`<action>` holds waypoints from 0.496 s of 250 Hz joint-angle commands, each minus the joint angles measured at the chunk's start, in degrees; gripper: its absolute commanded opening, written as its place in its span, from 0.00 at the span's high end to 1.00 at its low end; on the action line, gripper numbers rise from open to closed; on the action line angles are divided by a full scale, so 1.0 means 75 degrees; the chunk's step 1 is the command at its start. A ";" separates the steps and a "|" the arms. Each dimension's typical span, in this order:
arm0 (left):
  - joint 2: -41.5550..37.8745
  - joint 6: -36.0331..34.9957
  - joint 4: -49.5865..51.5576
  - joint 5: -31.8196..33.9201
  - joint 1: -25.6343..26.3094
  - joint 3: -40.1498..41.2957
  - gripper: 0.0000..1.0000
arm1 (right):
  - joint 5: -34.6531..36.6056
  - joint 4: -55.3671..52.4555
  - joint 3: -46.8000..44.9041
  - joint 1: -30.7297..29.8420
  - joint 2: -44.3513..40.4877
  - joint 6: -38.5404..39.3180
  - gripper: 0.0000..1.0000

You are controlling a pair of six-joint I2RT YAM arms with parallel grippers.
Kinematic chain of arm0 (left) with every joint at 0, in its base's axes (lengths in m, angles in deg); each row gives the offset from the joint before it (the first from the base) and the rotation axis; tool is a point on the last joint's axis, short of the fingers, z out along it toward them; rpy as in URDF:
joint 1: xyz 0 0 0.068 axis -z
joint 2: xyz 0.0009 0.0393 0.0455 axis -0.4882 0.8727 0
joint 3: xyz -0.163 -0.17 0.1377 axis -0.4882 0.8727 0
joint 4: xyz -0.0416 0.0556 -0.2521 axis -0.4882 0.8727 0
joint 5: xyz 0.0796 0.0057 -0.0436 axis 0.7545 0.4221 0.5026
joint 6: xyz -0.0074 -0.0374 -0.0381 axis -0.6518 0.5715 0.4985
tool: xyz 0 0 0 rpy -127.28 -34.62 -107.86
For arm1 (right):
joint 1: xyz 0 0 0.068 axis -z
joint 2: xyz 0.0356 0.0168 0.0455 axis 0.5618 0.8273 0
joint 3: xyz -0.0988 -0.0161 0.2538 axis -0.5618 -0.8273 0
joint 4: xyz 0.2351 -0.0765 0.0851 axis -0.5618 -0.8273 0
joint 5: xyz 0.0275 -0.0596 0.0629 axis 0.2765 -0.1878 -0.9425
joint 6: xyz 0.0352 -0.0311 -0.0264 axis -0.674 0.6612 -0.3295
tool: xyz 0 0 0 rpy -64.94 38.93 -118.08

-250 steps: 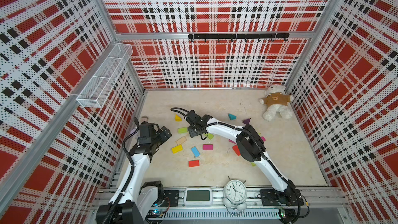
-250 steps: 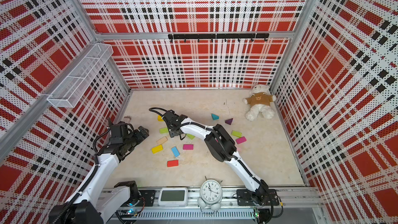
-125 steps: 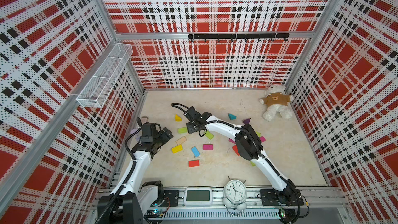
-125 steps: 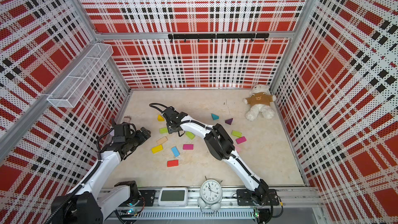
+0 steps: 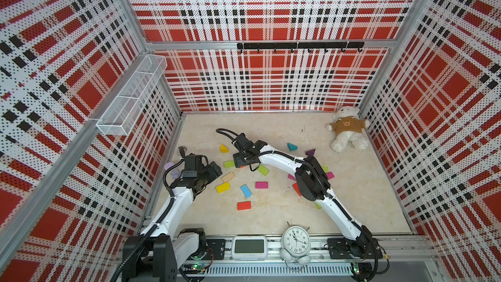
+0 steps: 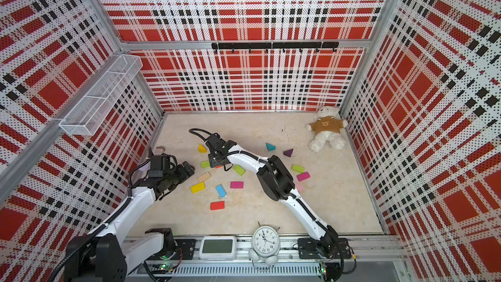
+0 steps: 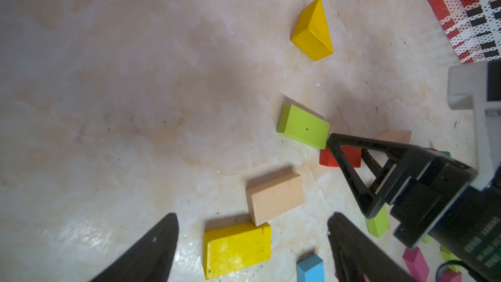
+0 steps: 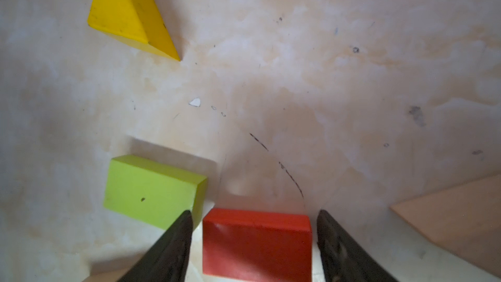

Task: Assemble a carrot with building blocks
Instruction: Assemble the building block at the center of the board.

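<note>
Hardly begun: a red block (image 8: 256, 242) lies at 3 o'clock of a lime block (image 8: 151, 188), other blocks (image 5: 261, 185) scattered. The right gripper (image 8: 254, 212) straddles the red block, jaws apart; the left gripper (image 7: 253, 214) gapes empty.

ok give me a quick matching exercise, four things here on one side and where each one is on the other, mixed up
1 teddy bear
2 alarm clock
3 wire basket
4 right gripper

a hung on a side wall
b open around a red block
c at the front rail
d far corner of the floor

Pairs: 1-d, 2-c, 3-a, 4-b
</note>
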 commanded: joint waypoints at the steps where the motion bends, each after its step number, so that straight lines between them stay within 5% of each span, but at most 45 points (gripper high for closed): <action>1: 0.0146 -0.0034 -0.0152 0.0235 0.0118 -0.0182 0.15 | -0.0069 0.0558 -0.0367 0.0075 -0.0415 -0.0154 0.25; 81: 0.0831 -0.0351 -0.0759 0.0567 0.0346 -0.0341 0.37 | -0.0383 0.2045 -0.2719 0.0387 -0.2461 0.0387 0.24; 124: 0.1691 -0.0740 -0.1021 0.0916 0.0702 -0.0768 0.46 | -0.0542 0.2102 -0.3336 0.0410 -0.2665 0.1256 0.40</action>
